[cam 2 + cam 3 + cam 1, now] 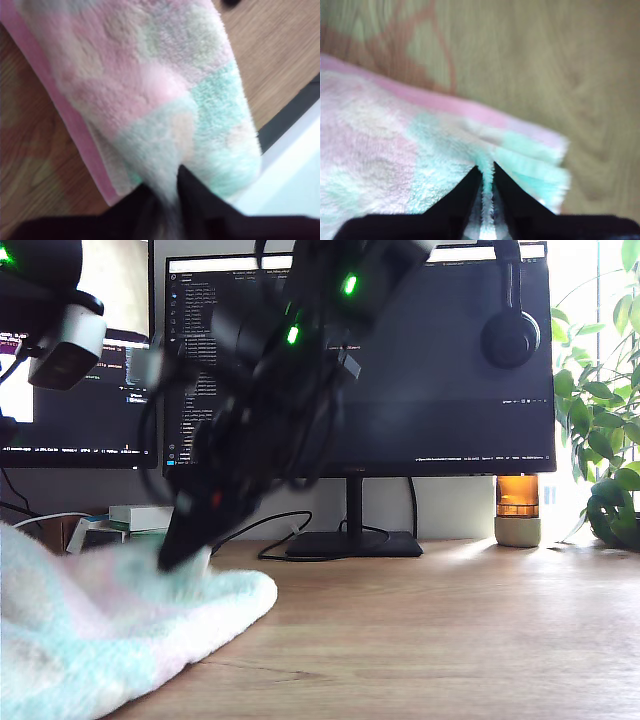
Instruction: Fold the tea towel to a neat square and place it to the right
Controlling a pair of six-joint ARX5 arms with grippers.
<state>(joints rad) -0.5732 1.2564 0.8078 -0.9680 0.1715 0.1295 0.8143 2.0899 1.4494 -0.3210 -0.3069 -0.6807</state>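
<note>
Fluffy tea towel (420,165) — pinched by my second gripper (487,200); exterior view blurs it.

Daylight glare from the exterior view's right, window blown out, arm (270,390) motion-blurred and dark, both wrist views soft, pinkish cast.
</note>
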